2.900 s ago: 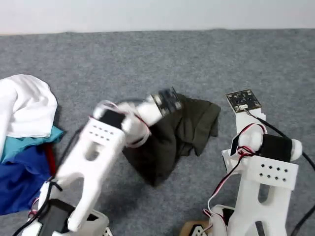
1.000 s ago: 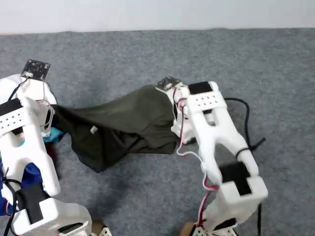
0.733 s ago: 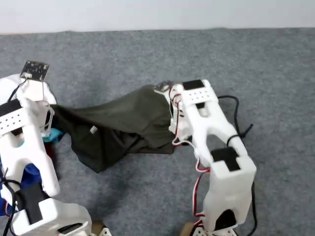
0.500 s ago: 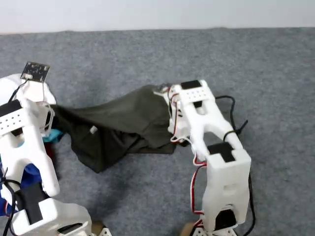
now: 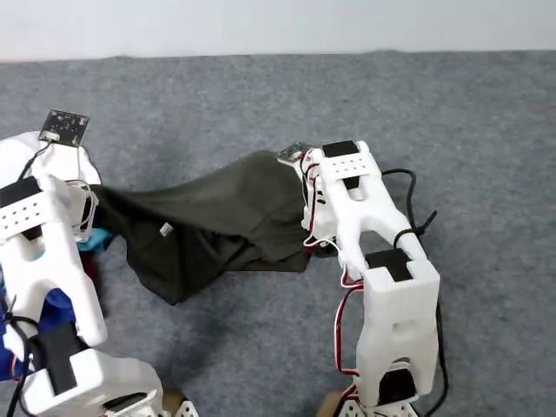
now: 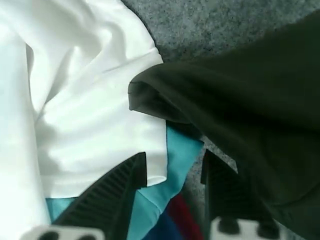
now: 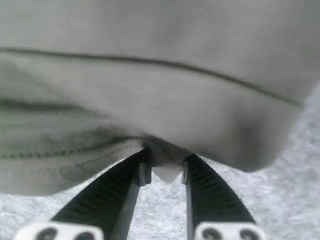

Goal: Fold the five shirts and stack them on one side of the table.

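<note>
**A:** How far along does this look?

**B:** Barely begun, I'd judge. Nothing is folded and there's no stack. The white shirt (image 5: 19,165), the teal shirt (image 6: 155,200), a blue shirt (image 5: 54,306) and a bit of red cloth (image 6: 176,220) lie heaped loosely at the left edge of the tabletop (image 5: 434,113). The olive shirt (image 5: 217,221) is the one being worked on, and it's rumpled.

**A:** Where does it sit?

**B:** It stretches from that heap at the left edge to the middle of the tabletop. The right claw (image 7: 165,162) is closing on a fold of its hem at the middle end. The left claw (image 6: 174,159) is spread above the heap with nothing between its fingers, and the olive shirt's corner is just beside it.

**A:** And its long axis?

**B:** It runs left to right, roughly along the near edge, with a loose lobe sagging toward that edge. A small pale label (image 5: 165,229) shows in the left half, but I can't tell which end is the collar.
</note>
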### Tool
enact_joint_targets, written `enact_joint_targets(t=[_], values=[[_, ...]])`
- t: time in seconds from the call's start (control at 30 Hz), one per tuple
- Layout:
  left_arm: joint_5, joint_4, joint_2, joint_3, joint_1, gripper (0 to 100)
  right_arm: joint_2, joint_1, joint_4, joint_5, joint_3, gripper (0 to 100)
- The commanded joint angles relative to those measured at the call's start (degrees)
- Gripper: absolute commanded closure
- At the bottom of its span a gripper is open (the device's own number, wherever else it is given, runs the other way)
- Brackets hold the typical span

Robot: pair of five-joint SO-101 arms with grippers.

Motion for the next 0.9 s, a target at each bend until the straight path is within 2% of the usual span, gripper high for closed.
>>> enact_joint_targets(t=[0.0,0.13,0.27,0.63,0.87], values=[[0.4,-0.2,-0.3,-0.3,-0.3,81,0.0,-0.4,0.3,0.6,-0.6,91.9],[0.4,-2.7,-0.4,1.8,-0.3,81,-0.9,-0.4,0.7,0.9,-0.6,99.3],[0.4,-4.0,-0.9,4.1,-0.3,81,-5.6,-0.4,3.4,5.5,-0.6,98.9],[0.4,-4.1,-1.0,4.1,-0.2,81,-30.9,0.6,3.6,8.0,-0.6,98.9],[0.4,-3.8,-1.4,4.1,0.1,81,-35.2,7.8,3.6,8.1,-0.6,98.9]])
